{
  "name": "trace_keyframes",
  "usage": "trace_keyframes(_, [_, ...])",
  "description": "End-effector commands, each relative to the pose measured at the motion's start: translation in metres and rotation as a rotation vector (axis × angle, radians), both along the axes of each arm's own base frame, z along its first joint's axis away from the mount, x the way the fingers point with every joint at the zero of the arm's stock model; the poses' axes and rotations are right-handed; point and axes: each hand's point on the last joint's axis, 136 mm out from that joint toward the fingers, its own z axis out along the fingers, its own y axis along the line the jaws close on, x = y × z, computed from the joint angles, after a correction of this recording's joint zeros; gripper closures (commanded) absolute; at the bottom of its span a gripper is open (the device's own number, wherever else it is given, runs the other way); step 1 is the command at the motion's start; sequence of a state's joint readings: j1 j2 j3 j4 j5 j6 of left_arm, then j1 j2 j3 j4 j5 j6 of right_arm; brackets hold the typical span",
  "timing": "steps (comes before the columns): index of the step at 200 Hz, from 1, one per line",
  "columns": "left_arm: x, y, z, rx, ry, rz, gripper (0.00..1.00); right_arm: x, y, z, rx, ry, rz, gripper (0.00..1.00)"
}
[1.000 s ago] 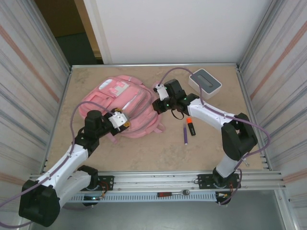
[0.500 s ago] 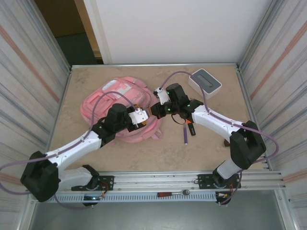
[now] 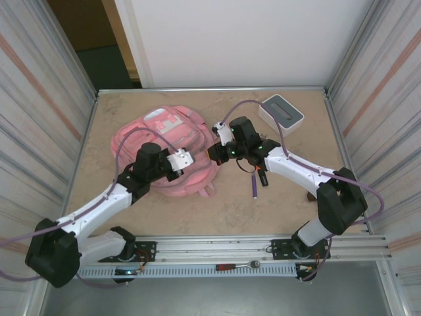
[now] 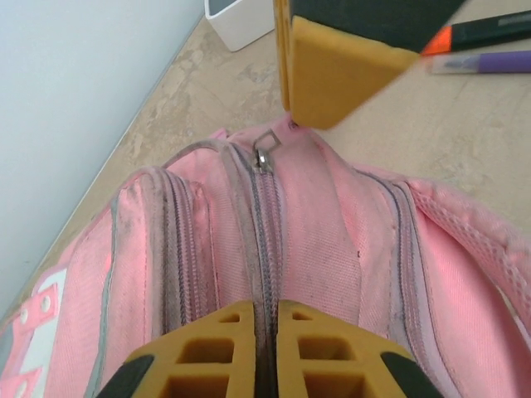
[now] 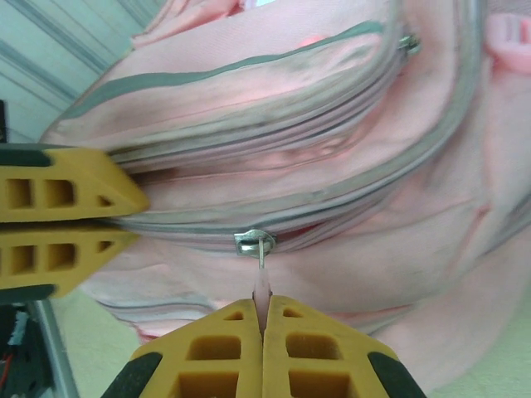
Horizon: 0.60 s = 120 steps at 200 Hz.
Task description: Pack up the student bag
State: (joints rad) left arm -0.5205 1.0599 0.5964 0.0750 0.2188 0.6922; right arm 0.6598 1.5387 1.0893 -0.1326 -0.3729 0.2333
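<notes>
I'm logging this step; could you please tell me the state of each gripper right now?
Left gripper: jaws closed, pinching the student bag at a zip seam.
Right gripper: jaws closed on the bag's pink zip pull.

The student bag (image 3: 164,141) lies on the left rear part of the table (image 3: 217,210). Right of the bag and further back, near the table's far right corner, sits a box (image 3: 281,112). Right of the bag and in front of that box lie a marker (image 3: 262,176) and, just beside it, a pen (image 3: 254,187). The left gripper (image 3: 190,158) rests on the bag's right part, over a zip line. The right gripper (image 3: 212,153) meets the bag's right edge, facing it, a zipper pull (image 5: 262,282) between its jaws. A wrench (image 3: 237,266) lies before the bag, on the front rail.
</notes>
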Motion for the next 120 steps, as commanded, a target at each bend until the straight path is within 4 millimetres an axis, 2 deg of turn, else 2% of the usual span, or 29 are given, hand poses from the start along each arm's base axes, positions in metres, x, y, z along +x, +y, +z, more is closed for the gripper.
trace_keyframes(1, [-0.016, 0.005, 0.024, -0.103, -0.085, -0.074, 0.99, 0.032, -0.027, 0.003, -0.112, -0.060, -0.134, 1.00])
trace_keyframes(22, [-0.022, 0.017, 0.039, -0.211, -0.139, -0.065, 0.99, 0.045, -0.032, -0.005, -0.155, -0.058, -0.169, 1.00])
trace_keyframes(37, [-0.023, 0.027, 0.042, -0.239, -0.147, -0.045, 0.99, 0.049, -0.031, -0.006, -0.159, -0.062, -0.167, 1.00])
trace_keyframes(55, [-0.019, 0.039, 0.039, -0.245, -0.148, -0.002, 0.98, 0.050, -0.029, -0.004, -0.149, -0.066, -0.162, 1.00])
trace_keyframes(74, [-0.011, 0.049, 0.028, -0.227, -0.130, 0.062, 0.94, 0.044, -0.016, 0.003, -0.093, -0.074, -0.114, 1.00])
trace_keyframes(77, [-0.010, 0.050, 0.027, -0.224, -0.125, 0.070, 0.92, 0.042, -0.013, 0.004, -0.085, -0.075, -0.104, 1.00])
trace_keyframes(85, [-0.009, 0.051, 0.023, -0.222, -0.103, 0.080, 0.68, 0.038, -0.007, 0.007, -0.063, -0.076, -0.081, 1.00])
trace_keyframes(89, [-0.009, 0.050, 0.023, -0.225, -0.092, 0.078, 0.61, 0.037, -0.004, 0.009, -0.050, -0.077, -0.072, 1.00])
trace_keyframes(120, [-0.016, 0.029, 0.030, -0.194, -0.084, 0.051, 0.36, 0.028, 0.010, 0.023, 0.044, -0.057, -0.030, 1.00])
